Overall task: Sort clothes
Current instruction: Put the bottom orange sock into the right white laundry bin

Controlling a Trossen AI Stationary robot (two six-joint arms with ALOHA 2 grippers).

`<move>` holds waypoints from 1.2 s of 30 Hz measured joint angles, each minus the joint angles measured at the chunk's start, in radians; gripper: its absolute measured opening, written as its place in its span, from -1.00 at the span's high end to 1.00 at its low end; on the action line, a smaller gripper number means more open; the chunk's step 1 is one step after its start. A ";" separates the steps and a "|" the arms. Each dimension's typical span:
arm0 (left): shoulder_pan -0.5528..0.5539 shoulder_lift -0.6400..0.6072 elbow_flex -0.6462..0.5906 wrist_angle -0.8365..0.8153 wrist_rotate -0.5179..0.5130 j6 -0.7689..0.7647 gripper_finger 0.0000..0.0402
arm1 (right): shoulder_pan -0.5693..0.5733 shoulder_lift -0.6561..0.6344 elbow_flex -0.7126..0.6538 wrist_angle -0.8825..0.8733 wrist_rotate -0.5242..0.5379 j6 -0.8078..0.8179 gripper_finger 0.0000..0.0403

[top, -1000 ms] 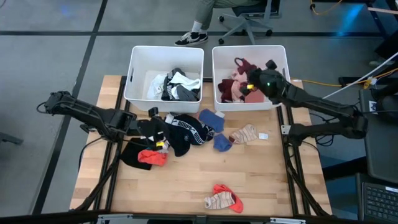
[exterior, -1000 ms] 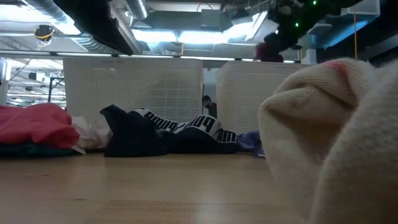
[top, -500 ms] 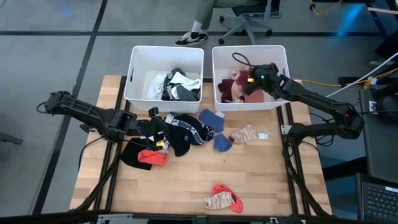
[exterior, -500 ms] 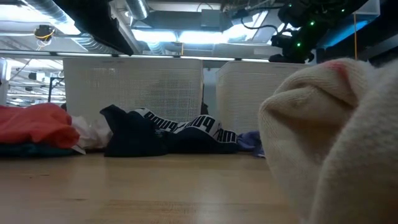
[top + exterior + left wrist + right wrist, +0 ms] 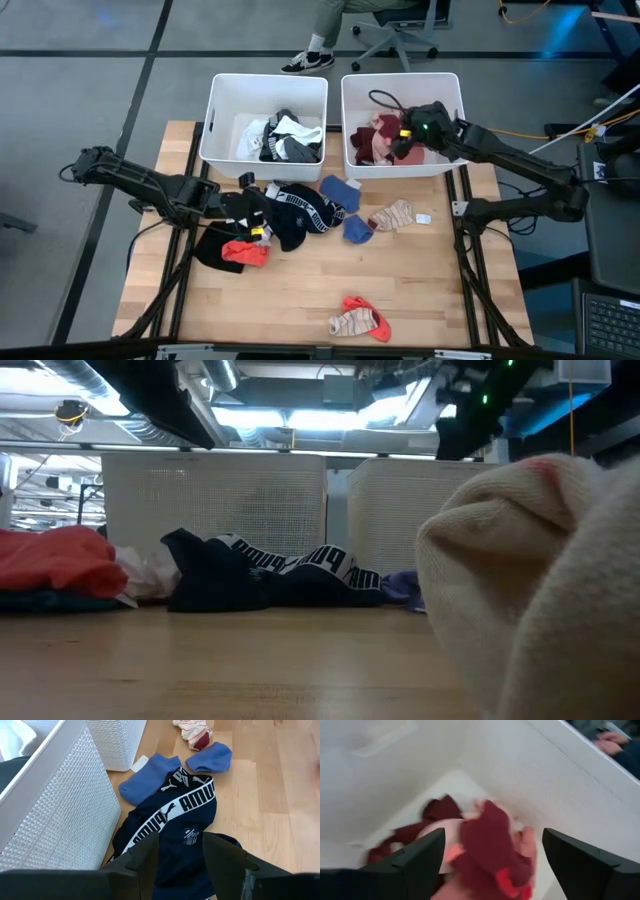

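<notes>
While the left gripper (image 5: 262,212) rests spread open over the navy garment with a white band (image 5: 172,817) on the table (image 5: 430,290), the right gripper (image 5: 398,132) hangs over the right bin (image 5: 402,84). Its fingers are wide apart and empty above the maroon and pink clothes (image 5: 480,845) lying inside

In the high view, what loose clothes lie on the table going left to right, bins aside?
Red garment → navy garment with white band → blue sock → striped beige sock. The red-and-beige sock lies apart at the near edge, between the last two in left-right position.
</notes>
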 joint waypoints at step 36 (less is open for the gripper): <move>0.000 0.000 0.000 0.000 0.000 -0.021 0.28 | 0.866 -0.018 -0.209 -0.104 -0.166 0.539 -0.66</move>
